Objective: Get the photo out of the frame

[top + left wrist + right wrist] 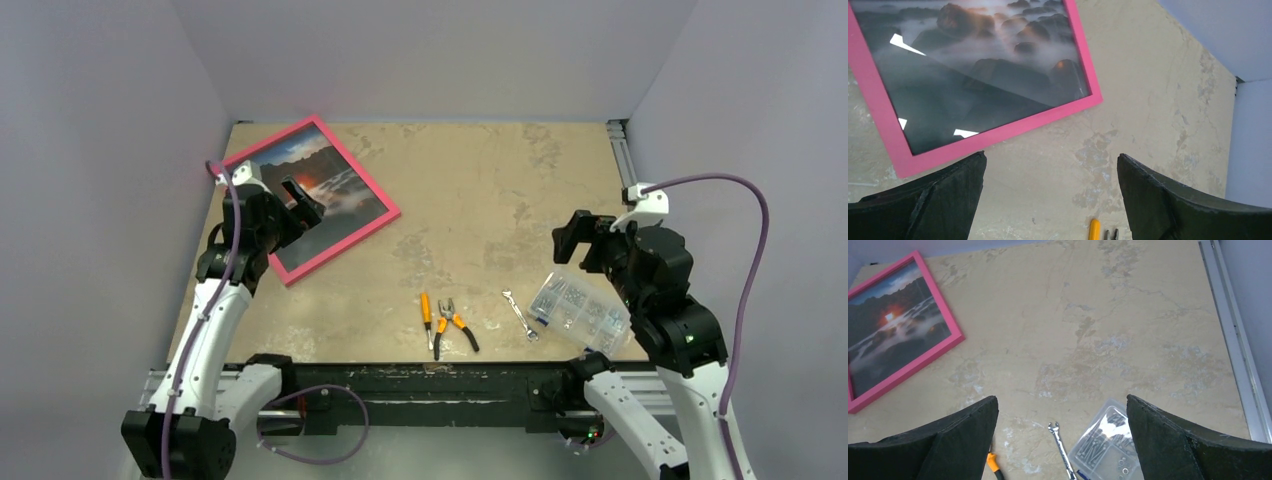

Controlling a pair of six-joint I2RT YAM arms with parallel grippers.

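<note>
The frame (345,247) has a bright pink border and lies flat, turned at an angle, at the table's far left. Inside it sits the photo (345,180), a dark sunset print with an orange glow. My left gripper (305,200) hovers above the print, open and holding nothing. In the left wrist view the frame's lower edge (998,132) and photo (988,65) lie just beyond the open gripper (1051,157). My right gripper (570,240) is open over the table's right side, far from the frame (908,367) and photo (893,335). Nothing is between its fingers (1062,399).
An orange-handled screwdriver (426,315), pliers (452,322) and a small wrench (519,313) lie near the front middle. A clear plastic box of screws (578,310) sits under the right arm. A metal rail (622,160) runs along the right edge. Grey walls enclose the table.
</note>
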